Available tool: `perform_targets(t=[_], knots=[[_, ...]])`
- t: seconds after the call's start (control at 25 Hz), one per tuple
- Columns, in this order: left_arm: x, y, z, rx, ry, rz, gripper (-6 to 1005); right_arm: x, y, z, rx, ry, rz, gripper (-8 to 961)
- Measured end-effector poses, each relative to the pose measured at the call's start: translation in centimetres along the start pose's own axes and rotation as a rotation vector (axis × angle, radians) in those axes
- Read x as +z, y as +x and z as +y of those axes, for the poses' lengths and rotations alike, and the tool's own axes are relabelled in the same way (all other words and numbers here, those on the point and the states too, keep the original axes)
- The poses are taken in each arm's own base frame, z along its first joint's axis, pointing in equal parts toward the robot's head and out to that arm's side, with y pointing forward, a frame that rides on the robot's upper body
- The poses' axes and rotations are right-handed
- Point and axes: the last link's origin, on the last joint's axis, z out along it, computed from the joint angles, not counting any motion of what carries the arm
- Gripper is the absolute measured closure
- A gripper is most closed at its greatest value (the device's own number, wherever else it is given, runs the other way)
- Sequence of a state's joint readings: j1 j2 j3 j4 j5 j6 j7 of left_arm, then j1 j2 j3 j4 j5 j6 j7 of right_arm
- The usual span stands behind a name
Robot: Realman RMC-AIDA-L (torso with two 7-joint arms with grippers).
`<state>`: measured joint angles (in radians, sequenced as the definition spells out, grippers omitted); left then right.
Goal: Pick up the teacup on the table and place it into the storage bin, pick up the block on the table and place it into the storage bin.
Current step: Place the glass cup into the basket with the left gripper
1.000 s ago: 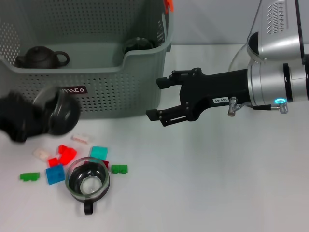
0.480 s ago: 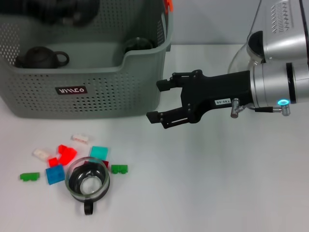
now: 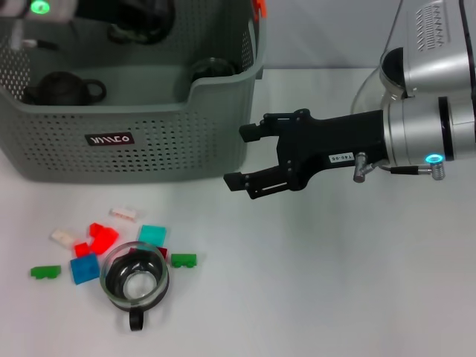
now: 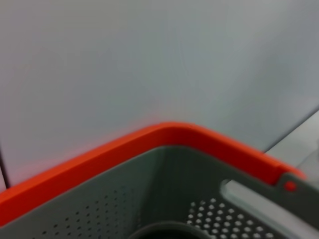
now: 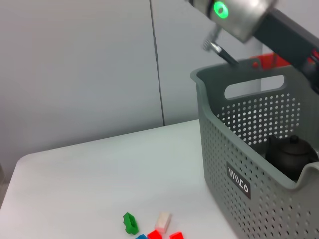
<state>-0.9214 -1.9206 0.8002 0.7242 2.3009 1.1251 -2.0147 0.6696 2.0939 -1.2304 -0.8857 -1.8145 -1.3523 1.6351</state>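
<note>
The grey-green storage bin (image 3: 134,126) stands at the back left; its orange rim (image 4: 149,144) crosses the left wrist view. My left gripper (image 3: 137,18) is over the bin's back part, shut on a dark teacup (image 3: 145,26). A glass teacup (image 3: 134,279) with a black handle stands on the table in front of the bin. Small blocks lie around it: blue (image 3: 85,268), red (image 3: 100,238), teal (image 3: 152,234), green (image 3: 184,259). My right gripper (image 3: 238,155) is open and empty, hovering just right of the bin's front corner.
Inside the bin sit a dark teapot (image 3: 63,88) and another dark cup (image 3: 213,68). The right wrist view shows the bin (image 5: 259,164), the teapot (image 5: 289,152) and the left arm (image 5: 234,15) above it. White table stretches right of the blocks.
My left gripper has risen from the table in front of the bin, carrying the dark teacup, to over the bin's back. The right arm has barely moved.
</note>
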Motion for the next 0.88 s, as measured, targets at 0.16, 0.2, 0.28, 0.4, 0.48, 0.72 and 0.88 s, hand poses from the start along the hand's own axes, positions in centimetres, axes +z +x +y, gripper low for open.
perform_targets(t=[0.16, 0.2, 0.28, 0.4, 0.48, 0.72, 0.88], knots=[[2.2, -0.4, 0.7, 0.033, 0.05, -0.026, 957, 0.1, 0.0, 0.0, -0.001, -0.002, 0.0, 33], [2.6, -0.4, 0.9, 0.044, 0.058, -0.032, 957, 0.1, 0.0, 0.0, 0.0, -0.002, 0.0, 33], [3.3, -0.6, 1.4, 0.065, 0.073, -0.044, 957, 0.1, 0.0, 0.0, 0.0, -0.001, 0.0, 33], [4.1, -1.1, 2.0, 0.088, 0.09, -0.06, 957, 0.1, 0.1, 0.0, 0.002, 0.0, 0.002, 34], [4.4, -1.3, 2.2, 0.094, 0.098, -0.065, 956, 0.2, 0.3, 0.0, 0.005, 0.0, 0.003, 34], [4.5, -1.6, 2.2, 0.069, 0.1, -0.066, 956, 0.2, 0.3, 0.0, 0.004, 0.001, 0.004, 34], [4.3, -1.7, 2.0, 0.063, 0.103, -0.069, 902, 0.2, 0.3, 0.0, 0.003, 0.001, 0.004, 35]])
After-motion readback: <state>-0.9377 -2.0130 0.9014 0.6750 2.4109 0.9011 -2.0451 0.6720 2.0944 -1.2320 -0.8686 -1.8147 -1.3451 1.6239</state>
